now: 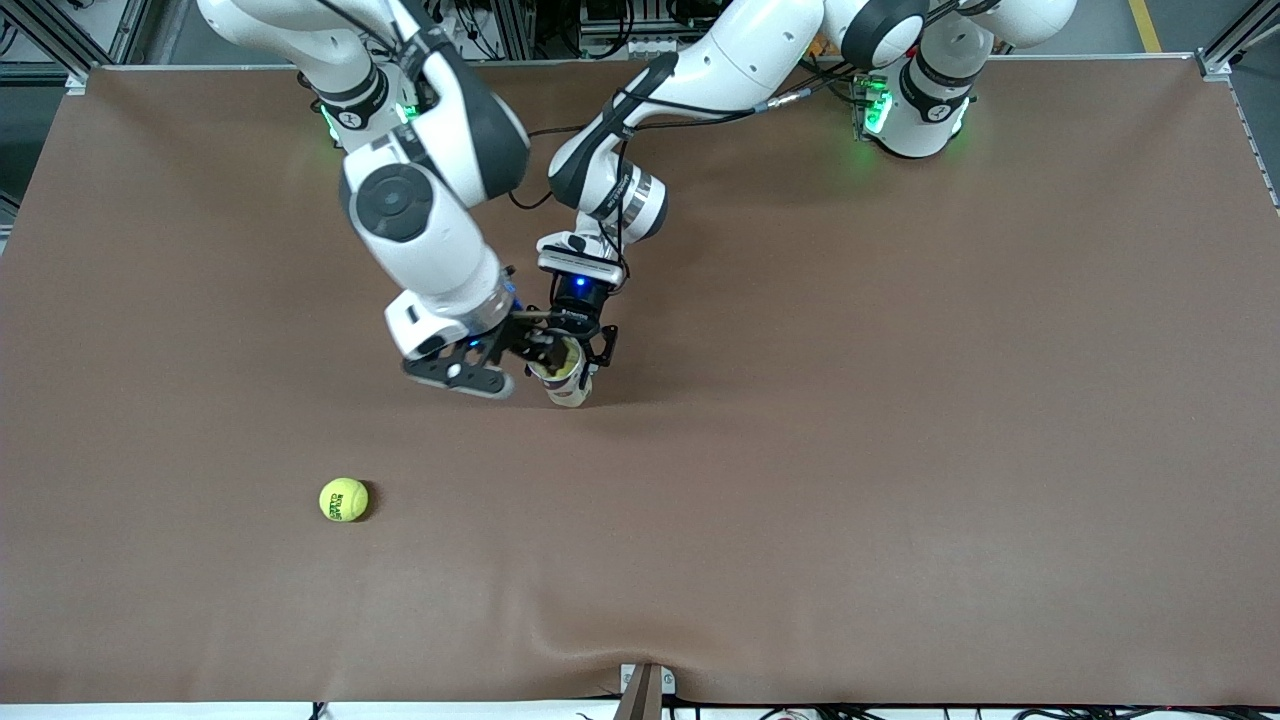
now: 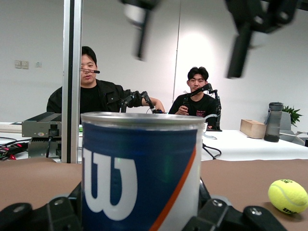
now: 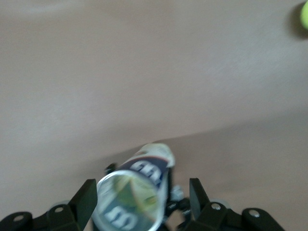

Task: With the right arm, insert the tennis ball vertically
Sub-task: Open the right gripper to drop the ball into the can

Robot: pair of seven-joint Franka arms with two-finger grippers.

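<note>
A blue and white Wilson can (image 1: 572, 380) stands upright mid-table, its open mouth up, with my left gripper (image 1: 578, 345) open around it. In the left wrist view the can (image 2: 144, 168) fills the space between the left gripper's (image 2: 144, 214) fingers. My right gripper (image 1: 535, 350) hangs open just over the can's mouth (image 3: 130, 204), its fingers (image 3: 87, 196) spread to either side. A yellow-green ball (image 3: 134, 192) shows inside the can. Another tennis ball (image 1: 343, 499) lies loose on the table, nearer the front camera and toward the left arm's end.
Brown cloth (image 1: 900, 450) covers the whole table. The loose ball also shows in the left wrist view (image 2: 288, 196) and at the edge of the right wrist view (image 3: 304, 14). The right gripper's fingers (image 2: 139, 29) show blurred above the can.
</note>
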